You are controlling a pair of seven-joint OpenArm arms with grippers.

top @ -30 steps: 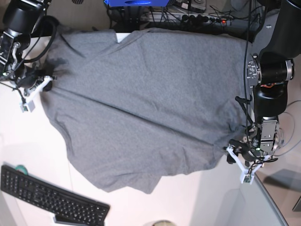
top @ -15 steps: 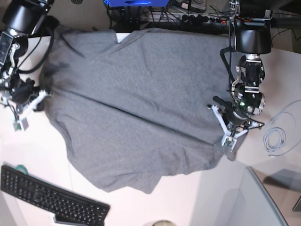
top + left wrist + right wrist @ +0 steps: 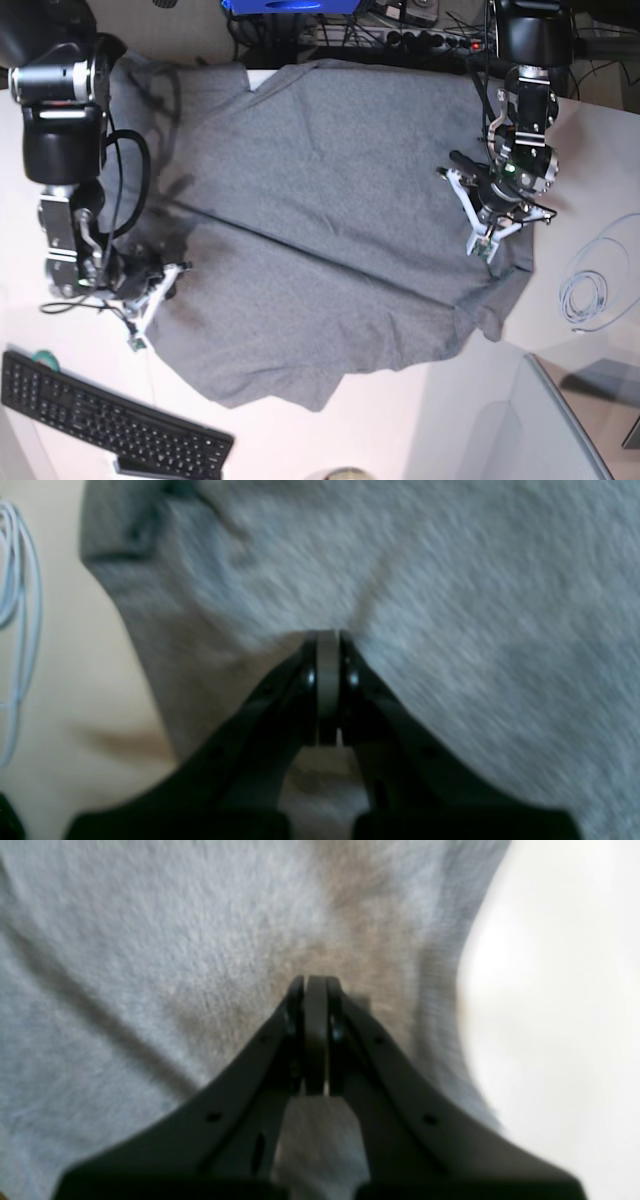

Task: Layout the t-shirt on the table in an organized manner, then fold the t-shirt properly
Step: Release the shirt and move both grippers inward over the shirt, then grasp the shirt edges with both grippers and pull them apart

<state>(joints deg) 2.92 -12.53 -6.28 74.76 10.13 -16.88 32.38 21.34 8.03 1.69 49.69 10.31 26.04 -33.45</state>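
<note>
The table (image 3: pixel 330 440) is a smooth white top, almost covered by the grey t-shirt (image 3: pixel 320 200) spread flat across its middle. A black keyboard (image 3: pixel 100 420) lies at the near left corner and a coiled white cable (image 3: pixel 585 295) at the right edge — power strips and cords crowd the far side. Both the left gripper (image 3: pixel 478 243) and the right gripper (image 3: pixel 150 310) have jaws pressed together over the cloth; whether fabric is pinched, I cannot tell.

a black keyboard (image 3: pixel 110 420) lies bottom left, a coiled white cable (image 3: pixel 590 290) at right (power strip (image 3: pixel 420 40) behind).
</note>
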